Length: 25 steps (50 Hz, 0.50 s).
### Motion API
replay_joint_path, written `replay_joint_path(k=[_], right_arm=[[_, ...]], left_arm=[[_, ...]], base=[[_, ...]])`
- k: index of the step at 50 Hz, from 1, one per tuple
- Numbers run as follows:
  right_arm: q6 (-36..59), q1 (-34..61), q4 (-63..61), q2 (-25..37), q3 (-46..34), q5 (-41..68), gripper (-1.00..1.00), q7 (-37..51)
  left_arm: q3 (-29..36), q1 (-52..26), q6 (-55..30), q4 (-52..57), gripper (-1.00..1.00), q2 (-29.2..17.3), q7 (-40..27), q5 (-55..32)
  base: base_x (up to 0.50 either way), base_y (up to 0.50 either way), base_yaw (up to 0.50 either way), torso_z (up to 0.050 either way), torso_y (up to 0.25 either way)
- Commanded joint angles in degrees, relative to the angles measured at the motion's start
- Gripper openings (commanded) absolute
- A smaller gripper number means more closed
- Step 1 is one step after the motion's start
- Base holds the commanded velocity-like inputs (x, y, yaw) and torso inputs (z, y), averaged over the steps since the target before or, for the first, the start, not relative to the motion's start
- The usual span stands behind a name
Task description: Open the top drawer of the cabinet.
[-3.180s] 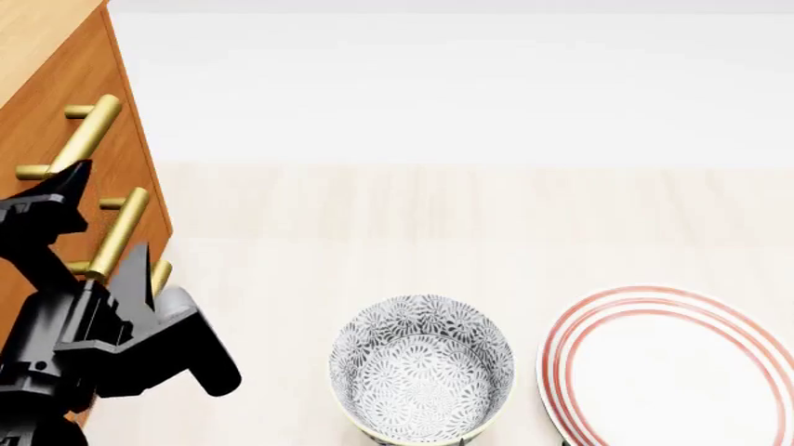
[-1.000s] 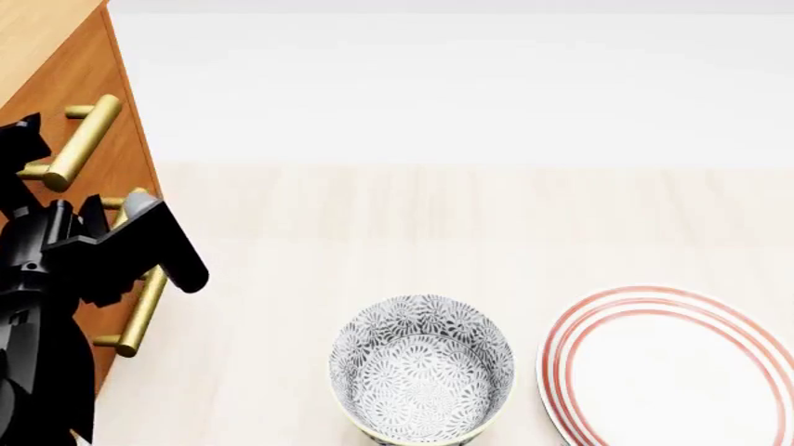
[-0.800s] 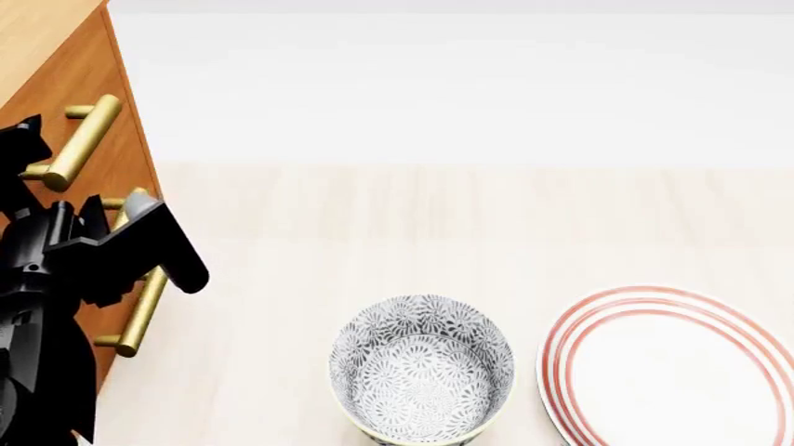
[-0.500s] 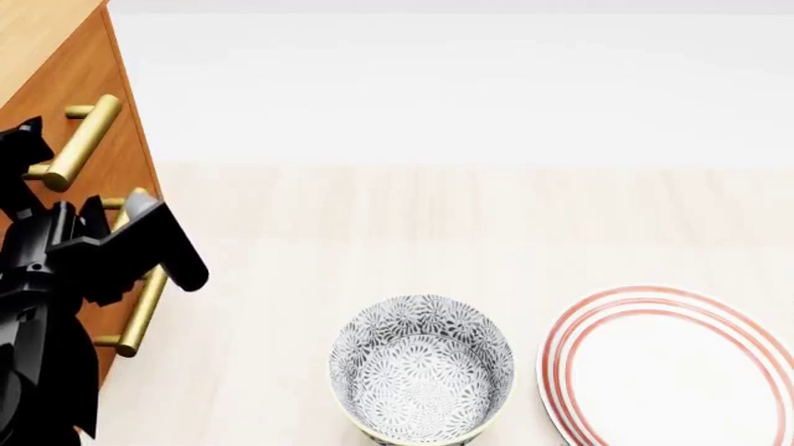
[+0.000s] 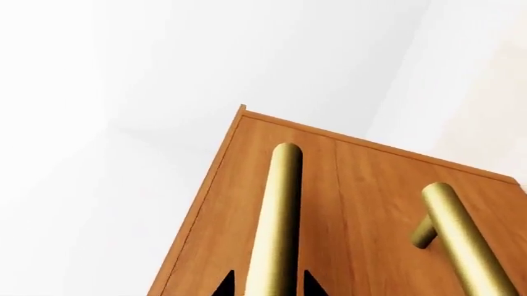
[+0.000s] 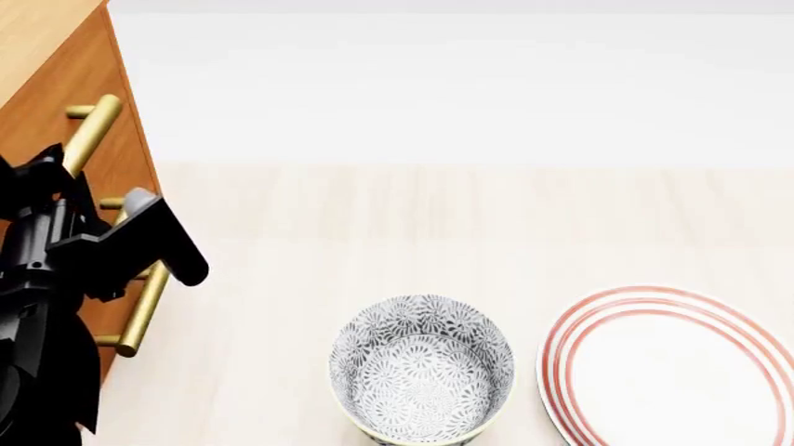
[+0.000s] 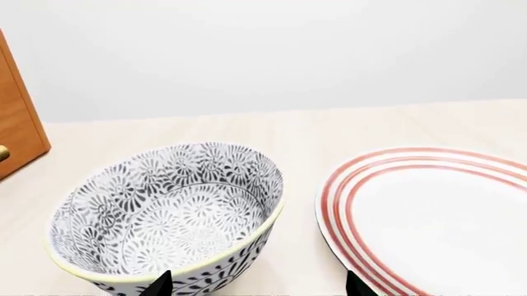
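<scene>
The cabinet [image 6: 44, 37] stands at the far left, orange-brown wood with brass bar handles. Its top drawer [image 6: 77, 79] sits flush with the drawers below, and its handle [image 6: 97, 123] runs down into my left gripper [image 6: 50, 167]. In the left wrist view that handle [image 5: 278, 209] lies between my two dark fingertips [image 5: 224, 285], a thin gap on each side, so my left gripper [image 5: 268, 287] is open around it. The top drawer front [image 5: 226, 209] fills the wood beside it. My right gripper [image 7: 257, 285] is open, low over the table by the bowl.
A black-and-white patterned bowl [image 6: 422, 367] sits near the front middle, with a red-rimmed white plate [image 6: 676, 372] to its right. The middle drawer's handle [image 5: 457, 237] runs beside the top one. My left arm [image 6: 125, 246] covers part of the lower handles [image 6: 139, 311].
My left gripper has shifted toward the cabinet and now straddles the lower part of the top handle. The drawer, the bowl and the plate have stayed put.
</scene>
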Motion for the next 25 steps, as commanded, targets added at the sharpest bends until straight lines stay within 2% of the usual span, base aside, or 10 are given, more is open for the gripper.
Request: replay_joint_path(k=[1,25], right_arm=[[-0.4,0.2,0.7,-1.1,1.0,-1.1,1.0,-1.3],[-0.4,0.0,0.0,-0.5,0.3,-0.6,1.0,-1.3]], left_arm=[[-0.4,-0.2,1.2,0.1,-1.0,2.1,1.5,2.6],[3.7,-1.0,1.5,2.5,-1.0,6.9,3.1,4.0]], base=[[0.0,0.0,0.0,0.0,0.0],[0.01,0.0,0.0,0.0,0.0]])
